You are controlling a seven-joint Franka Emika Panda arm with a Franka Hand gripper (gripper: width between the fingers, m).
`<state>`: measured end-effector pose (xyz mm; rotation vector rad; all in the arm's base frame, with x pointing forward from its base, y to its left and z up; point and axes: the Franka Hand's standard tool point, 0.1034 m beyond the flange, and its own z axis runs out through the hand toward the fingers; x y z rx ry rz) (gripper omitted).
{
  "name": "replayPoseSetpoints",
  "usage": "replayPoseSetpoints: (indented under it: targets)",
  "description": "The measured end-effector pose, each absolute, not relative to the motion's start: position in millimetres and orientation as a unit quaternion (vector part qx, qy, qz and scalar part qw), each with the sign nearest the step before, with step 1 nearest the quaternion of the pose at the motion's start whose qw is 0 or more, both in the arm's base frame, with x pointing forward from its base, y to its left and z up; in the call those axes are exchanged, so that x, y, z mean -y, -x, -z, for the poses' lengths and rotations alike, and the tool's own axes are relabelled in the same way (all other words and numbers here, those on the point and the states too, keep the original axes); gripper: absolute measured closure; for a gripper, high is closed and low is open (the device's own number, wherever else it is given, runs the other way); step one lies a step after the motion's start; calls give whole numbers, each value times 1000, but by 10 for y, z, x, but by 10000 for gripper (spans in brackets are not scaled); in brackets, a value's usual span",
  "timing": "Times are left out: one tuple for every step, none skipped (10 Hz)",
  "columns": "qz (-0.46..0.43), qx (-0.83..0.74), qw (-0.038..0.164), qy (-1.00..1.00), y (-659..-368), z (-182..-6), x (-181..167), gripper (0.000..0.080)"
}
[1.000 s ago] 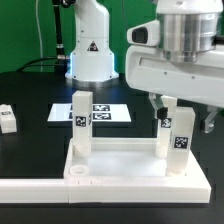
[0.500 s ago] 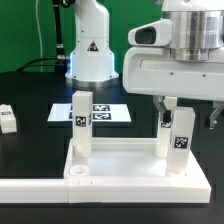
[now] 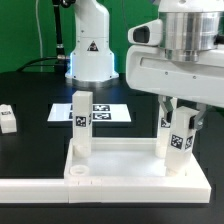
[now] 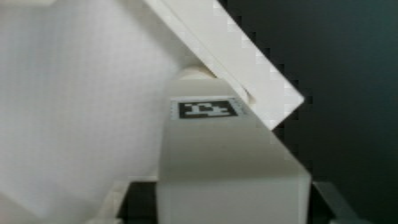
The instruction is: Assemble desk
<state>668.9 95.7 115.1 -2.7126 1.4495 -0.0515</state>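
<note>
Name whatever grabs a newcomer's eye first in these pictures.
The bulky white robot gripper dominates the exterior view's right, its fingers flanking a tilted white block leg with a black-and-white tag at the right end of the white rimmed plastic desk top. A second tagged white leg stands upright at the top's left end.

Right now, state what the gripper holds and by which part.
The gripper holds the leg at the exterior view's right, clamped by its upper end.
</note>
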Motion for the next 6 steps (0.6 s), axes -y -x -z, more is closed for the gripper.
replayPoseSetpoints:
  targets:
    - [16, -524, 37, 851, -6688, -1149, -942, 500]
    - [9, -596, 47, 801, -6685, -1146, -946, 500]
    - [0, -658, 60, 750, -6674, -1143, -950, 500]
    - [-5, -706, 76, 704, -6659, -1138, -967, 499]
    - [-7, -714, 76, 696, -6653, -1137, -976, 499]
    - [-10, -741, 76, 667, -6653, -1136, -985, 499]
